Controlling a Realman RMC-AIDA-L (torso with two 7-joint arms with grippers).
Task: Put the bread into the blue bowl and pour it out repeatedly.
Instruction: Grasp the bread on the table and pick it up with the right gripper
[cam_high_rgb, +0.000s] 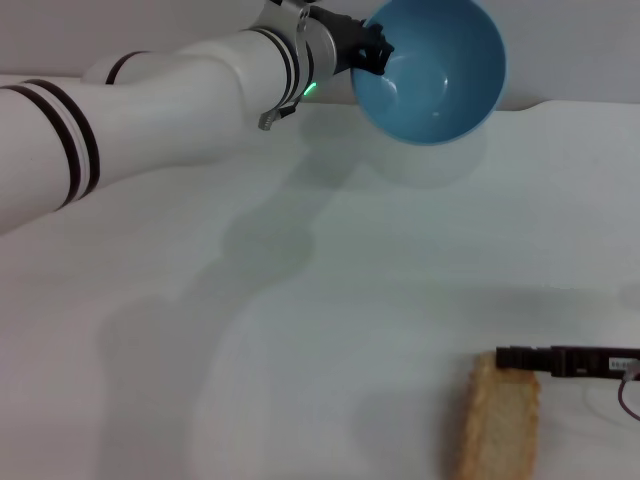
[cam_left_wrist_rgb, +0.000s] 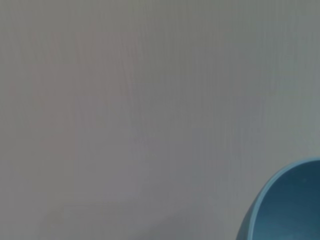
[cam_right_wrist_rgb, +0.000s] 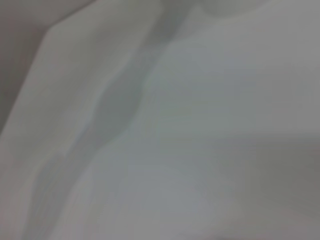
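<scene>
My left gripper (cam_high_rgb: 368, 52) is shut on the rim of the blue bowl (cam_high_rgb: 440, 75) and holds it high above the table's far side. The bowl is tipped so its empty inside faces me. Part of its rim also shows in the left wrist view (cam_left_wrist_rgb: 287, 207). The bread (cam_high_rgb: 500, 420) lies on the table at the front right, its plain golden-tan side up. My right gripper (cam_high_rgb: 515, 358) reaches in from the right edge, low at the bread's far end. The right wrist view shows only the table and shadows.
The white table (cam_high_rgb: 300, 330) spreads under both arms. Its back edge meets a pale wall behind the bowl. My left arm (cam_high_rgb: 150, 110) crosses the upper left of the head view.
</scene>
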